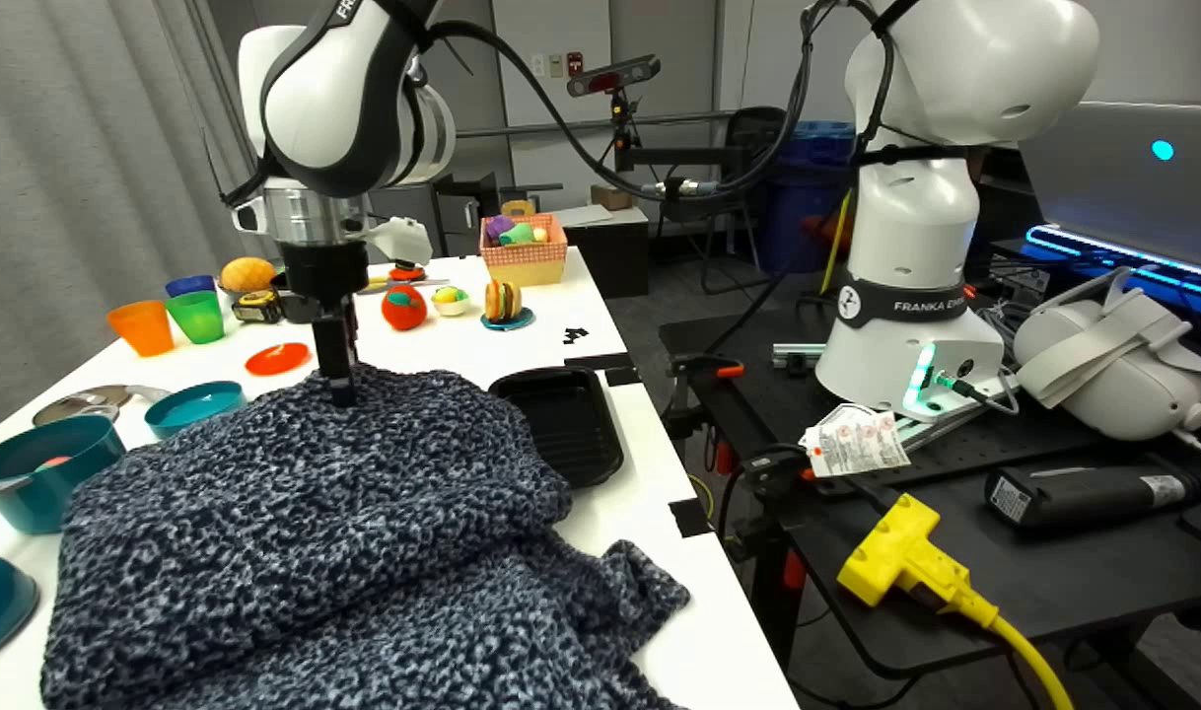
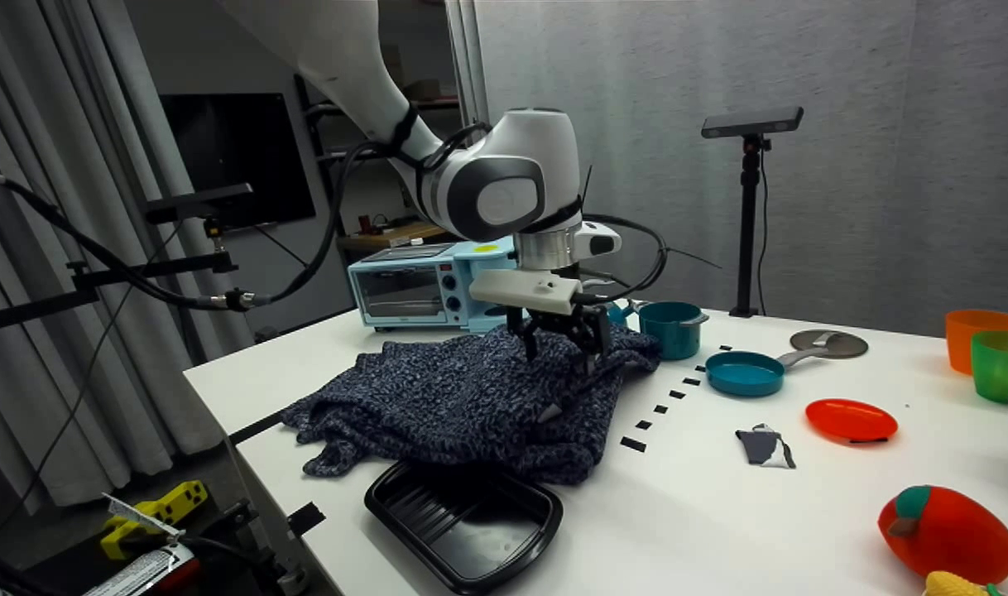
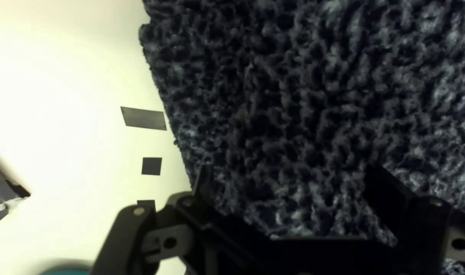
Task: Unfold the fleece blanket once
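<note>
A folded navy-and-grey fleece blanket (image 1: 295,532) is heaped against the ribbed black tray (image 2: 492,534); the tray's rim is covered on the side nearest it. Over the blanket, apart from the tray, the Robotiq gripper (image 3: 288,172) is held with its fingers (image 3: 393,198) spread wide and nothing pinched between them. Close by one finger, a blanket edge is seen leading away from the tray, the bulk being spread past the other. At that edge, the upper layer alone presumably must be caught.
</note>
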